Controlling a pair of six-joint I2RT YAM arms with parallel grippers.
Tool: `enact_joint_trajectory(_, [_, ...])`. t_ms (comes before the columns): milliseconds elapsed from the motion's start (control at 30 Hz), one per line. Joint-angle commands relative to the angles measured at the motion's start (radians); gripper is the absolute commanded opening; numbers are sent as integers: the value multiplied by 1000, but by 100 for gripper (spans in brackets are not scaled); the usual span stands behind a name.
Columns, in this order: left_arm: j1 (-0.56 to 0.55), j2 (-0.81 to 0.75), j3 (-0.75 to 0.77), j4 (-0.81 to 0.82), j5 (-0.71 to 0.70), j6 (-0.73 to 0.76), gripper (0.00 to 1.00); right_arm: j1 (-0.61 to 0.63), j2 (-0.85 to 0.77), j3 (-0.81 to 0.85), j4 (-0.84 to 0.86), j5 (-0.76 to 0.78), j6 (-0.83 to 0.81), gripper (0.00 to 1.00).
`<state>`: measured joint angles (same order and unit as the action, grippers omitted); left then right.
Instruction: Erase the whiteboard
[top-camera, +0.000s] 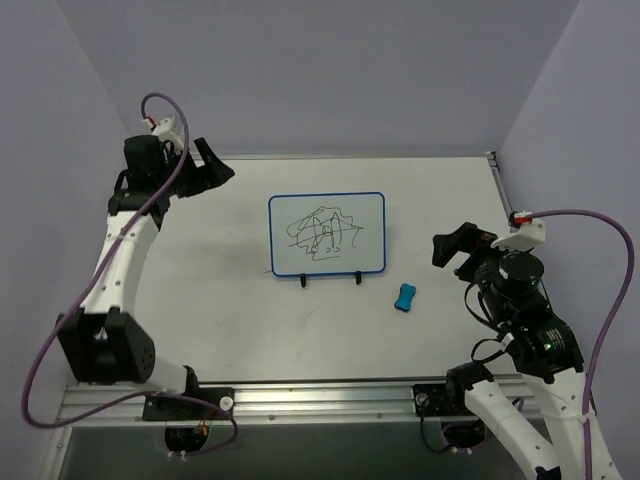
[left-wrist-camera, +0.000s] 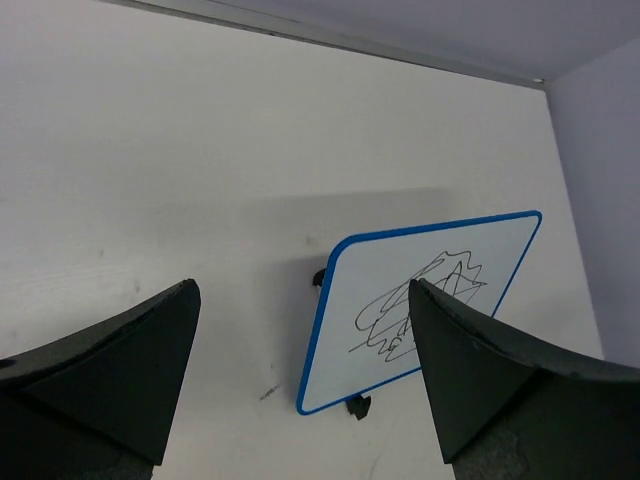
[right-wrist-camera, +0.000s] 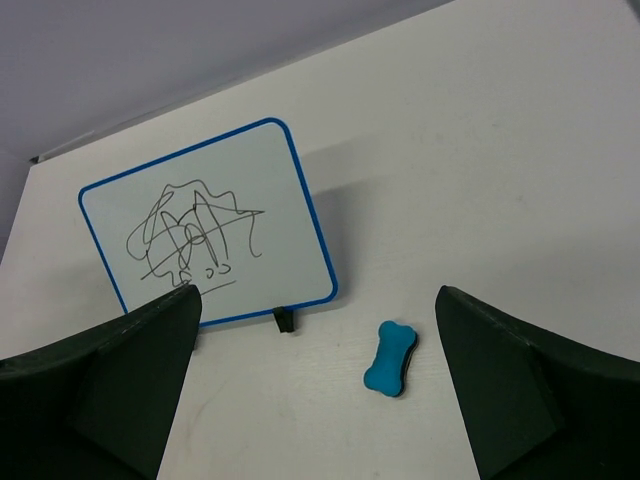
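Note:
The whiteboard (top-camera: 326, 234) stands propped on two black feet in the middle of the table, blue-framed, with black scribbles across its face; it also shows in the left wrist view (left-wrist-camera: 420, 305) and the right wrist view (right-wrist-camera: 208, 225). A small bright-blue bone-shaped eraser (top-camera: 405, 297) lies flat on the table just right of the board's front, and the right wrist view has the eraser (right-wrist-camera: 390, 358) between my fingers, lower down. My left gripper (top-camera: 212, 165) hangs open at the back left, well off the board. My right gripper (top-camera: 452, 248) is open, to the right of the eraser.
Grey-lilac walls close in the table (top-camera: 240, 320) on the left, back and right. A metal rail (top-camera: 300, 398) with the arm bases runs along the near edge. A purple cable (top-camera: 600, 300) loops beside the right arm.

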<state>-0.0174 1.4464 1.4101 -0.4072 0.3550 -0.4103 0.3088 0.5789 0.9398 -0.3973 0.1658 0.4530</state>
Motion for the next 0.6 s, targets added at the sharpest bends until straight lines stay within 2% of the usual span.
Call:
enact_joint_trajectory(0, [40,168,85,292,458,-59,94,4,21,-39,86,-123,6,100])
enact_joint_trajectory(133, [37,368,134,462,654,-96,94,4,27,-41,58,-193,-23,100])
enact_joint_trajectory(167, [28,420,156,464,674,-93,94,4,22,-42,55,-202,-34,100])
enact_joint_trajectory(400, [-42,525,135,455,736,-7,94,4,16,-50,57,-222,-53,100])
enact_joint_trajectory(567, [-81,604,147,441,846,28,97,6,38,-59,64,-267,-43,100])
